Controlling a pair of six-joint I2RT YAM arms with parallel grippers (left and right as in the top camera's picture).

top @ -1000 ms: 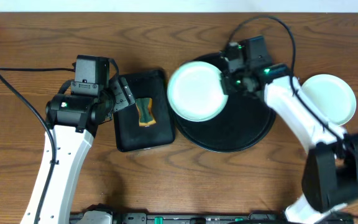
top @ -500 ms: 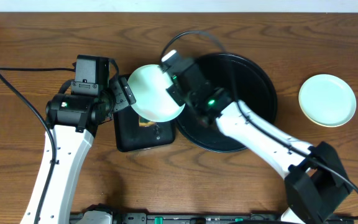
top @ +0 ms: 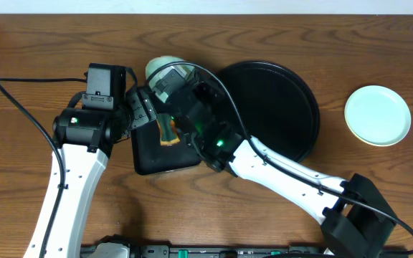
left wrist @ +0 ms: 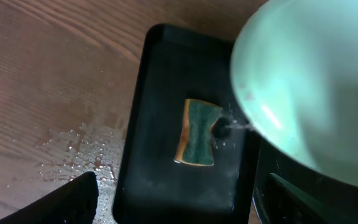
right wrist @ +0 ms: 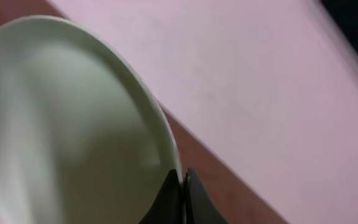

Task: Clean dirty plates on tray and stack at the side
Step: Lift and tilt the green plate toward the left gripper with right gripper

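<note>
**Wiping step: plate presented over the sponge tray.** The right end effector (right wrist: 182, 182) is clenched on the rim of a mint plate (top: 165, 68), its fingers pinching the edge. The plate hangs tilted in the air, just ahead of the left end effector (left wrist: 180, 182), which is released, fingers wide apart with nothing between them. Directly below the left end effector a green-and-yellow sponge (left wrist: 197, 132) lies in the rectangular black tray (left wrist: 142, 124).

To do the step well, judging from this layout, the plate should be held steady and low over the rectangular tray so that drips fall inside it, with its face turned toward the left end effector. The left end effector should then drop onto the sponge, close across its narrow waist and wipe lightly, so that the pinched rim does not slip.

The round black tray (top: 292, 86), behind the right end effector, is bare, and a second mint plate (top: 377, 115) rests well beyond it. The brown wooden worktop (left wrist: 36, 74) carries water droplets beside the rectangular tray. A pale blurred backdrop (right wrist: 260, 74) fills the right wrist view.
</note>
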